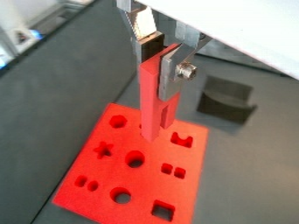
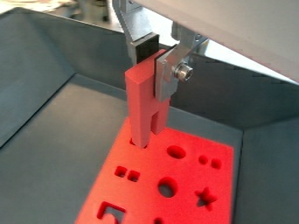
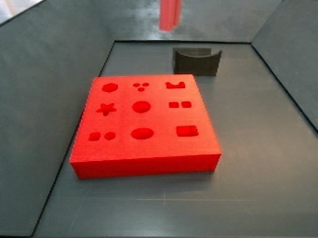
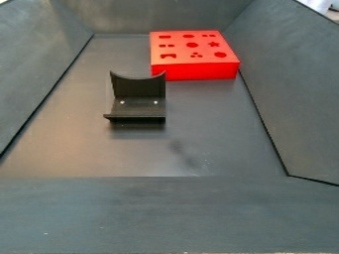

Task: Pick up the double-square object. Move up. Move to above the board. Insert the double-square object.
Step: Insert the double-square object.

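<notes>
My gripper is shut on the double-square object, a slim red-salmon bar hanging upright between the silver fingers. It shows the same way in both wrist views, with the gripper gripping the top of the bar. The bar hangs well above the board, a thick bright red slab with star, circle, square and hexagon recesses. In a side view only the bar's lower end shows, high over the far side of the board. The gripper is out of both side views. The board lies toward the near end of the bin.
A dark grey fixture stands on the floor beyond the board, also seen in the wrist view and a side view. Sloping grey bin walls surround the floor.
</notes>
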Tool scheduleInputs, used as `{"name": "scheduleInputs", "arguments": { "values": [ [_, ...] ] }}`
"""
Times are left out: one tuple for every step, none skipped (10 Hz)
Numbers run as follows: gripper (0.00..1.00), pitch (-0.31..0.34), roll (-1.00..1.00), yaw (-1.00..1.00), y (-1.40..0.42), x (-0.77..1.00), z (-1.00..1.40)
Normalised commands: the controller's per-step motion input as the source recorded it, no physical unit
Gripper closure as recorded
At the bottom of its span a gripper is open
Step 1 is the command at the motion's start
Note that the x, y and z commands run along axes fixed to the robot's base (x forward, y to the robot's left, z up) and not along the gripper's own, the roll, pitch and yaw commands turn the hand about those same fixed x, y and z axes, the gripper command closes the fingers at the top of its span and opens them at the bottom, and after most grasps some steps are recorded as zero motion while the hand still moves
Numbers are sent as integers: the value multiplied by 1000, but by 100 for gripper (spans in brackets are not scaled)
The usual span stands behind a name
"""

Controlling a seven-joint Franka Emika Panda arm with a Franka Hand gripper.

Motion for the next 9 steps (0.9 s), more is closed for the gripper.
{"name": "scheduleInputs", "arguments": {
  "values": [
    [100, 0, -23, -826, 60, 340, -446],
    [100, 0, -21, -846, 71, 317, -466],
    [100, 0, -31, -917, 71, 231, -454],
    [100, 0, -47, -1000, 0, 74, -414],
    [100, 0, -40, -1000, 0, 20, -420],
    [100, 0, -31, -1000, 0, 6, -426],
    [100, 0, -31, -1000, 0, 0, -417],
    [100, 0, -27, -1000, 0, 0, -391],
    [100, 0, -23, -1000, 0, 14, -357]
  ]
}}
